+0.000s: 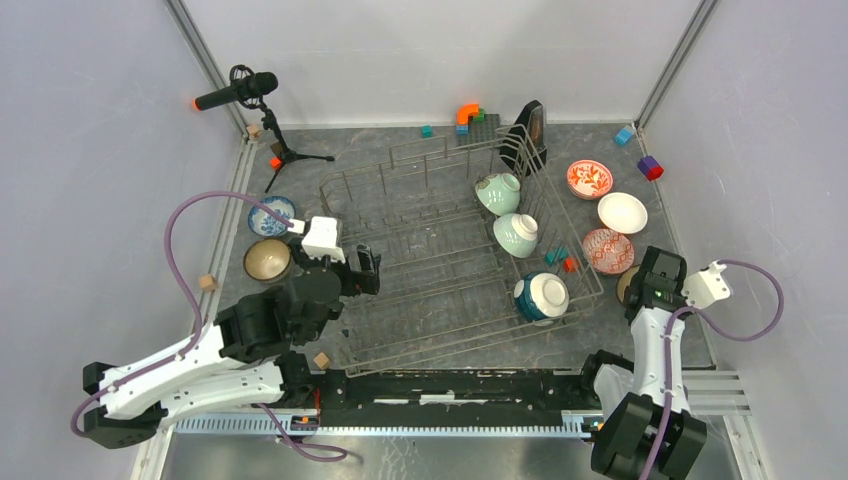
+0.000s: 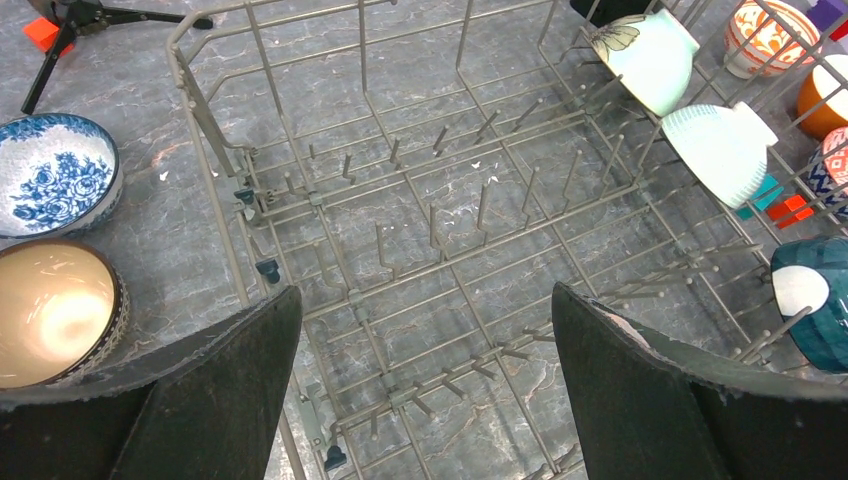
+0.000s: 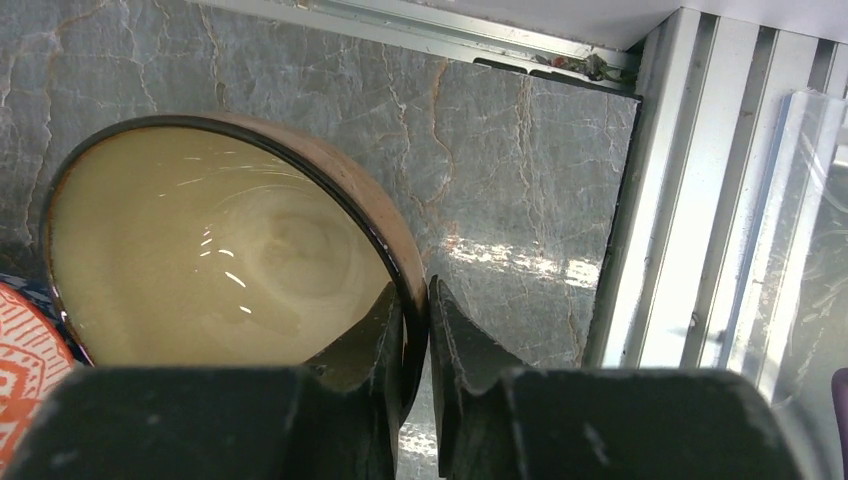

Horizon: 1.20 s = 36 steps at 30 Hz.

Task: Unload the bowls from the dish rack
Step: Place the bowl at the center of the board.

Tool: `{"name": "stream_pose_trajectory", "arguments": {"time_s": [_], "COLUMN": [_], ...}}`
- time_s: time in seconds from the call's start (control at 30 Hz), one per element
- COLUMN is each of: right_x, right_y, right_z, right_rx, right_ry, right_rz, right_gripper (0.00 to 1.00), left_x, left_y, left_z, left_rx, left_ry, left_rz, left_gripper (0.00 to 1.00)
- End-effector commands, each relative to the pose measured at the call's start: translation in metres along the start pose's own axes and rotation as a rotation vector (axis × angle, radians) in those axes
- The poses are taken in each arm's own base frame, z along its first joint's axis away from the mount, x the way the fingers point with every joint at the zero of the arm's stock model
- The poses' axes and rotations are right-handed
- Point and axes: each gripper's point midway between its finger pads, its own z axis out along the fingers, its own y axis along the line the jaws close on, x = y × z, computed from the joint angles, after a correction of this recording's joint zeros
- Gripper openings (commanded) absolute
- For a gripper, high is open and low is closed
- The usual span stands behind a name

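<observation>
Right hand [image 3: 418,305], perhaps gripping tan bowl [image 3: 200,250], upright

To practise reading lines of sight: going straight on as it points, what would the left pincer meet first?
Most likely the dish rack: its bare wire floor and upright tines lie ahead of the open left pincer. The nearest mint bowl sits off to the right; depth is unclear.

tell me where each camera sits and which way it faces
Top external: above and behind the bases, looking down at the dish rack; both arms show.
Left wrist: on the left arm, facing across the rack; open left end effector at bottom.
Right wrist: on the right arm, looking down at the tan bowl; right end effector straddles its rim.
Shared: top and left wrist both show the blue-white bowl.
</observation>
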Motion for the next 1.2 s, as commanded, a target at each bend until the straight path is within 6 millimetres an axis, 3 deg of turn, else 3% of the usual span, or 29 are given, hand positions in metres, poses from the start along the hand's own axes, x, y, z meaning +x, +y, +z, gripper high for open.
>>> {"name": "stream_pose_trajectory", "arguments": {"time_s": [0.0,0.17,0.37,0.53,0.67,0.9,1.07,1.17], "right_x": [-0.013,-0.017,-0.02,-0.03,-0.055,-0.136,-0.202,-0.197], "right_y": [0.008,0.005,0.007,0.01,0.02,0.071,0.136,0.183], "right_z": [0.001,0.001,0.0,-0.007,-0.023,-0.089,-0.181,-0.25], "right_rx": [-0.027,-0.016,-0.025,-0.03,-0.063,-0.265,-0.627,-1.012], "right_ry": [-0.057,-0.069,-0.075,-0.08,-0.102,-0.188,-0.28,-0.269], "right_rz": [0.05,0.021,0.003,-0.006,0.007,0.107,0.117,0.025], "right_gripper": [0.21,0.37,0.45,0.72,0.87,0.92,0.94,0.93], "left_x": [-0.011,-0.011,-0.008,-0.007,-0.005,-0.007,-0.019,-0.03], "left_y": [-0.003,-0.004,-0.006,-0.01,-0.014,-0.012,-0.007,-0.022], "left_z": [-0.002,-0.001,0.0,0.001,0.002,0.001,-0.001,-0.001], "left_rx": [-0.003,-0.002,0.0,0.01,0.024,0.02,0.018,0.079], "left_ry": [-0.024,-0.02,-0.011,-0.005,0.01,-0.001,-0.066,-0.092], "left_rz": [-0.067,-0.068,-0.06,-0.061,-0.055,-0.064,-0.106,-0.143], "left_gripper": [1.0,1.0,1.0,1.0,1.0,1.0,1.0,1.0]}}
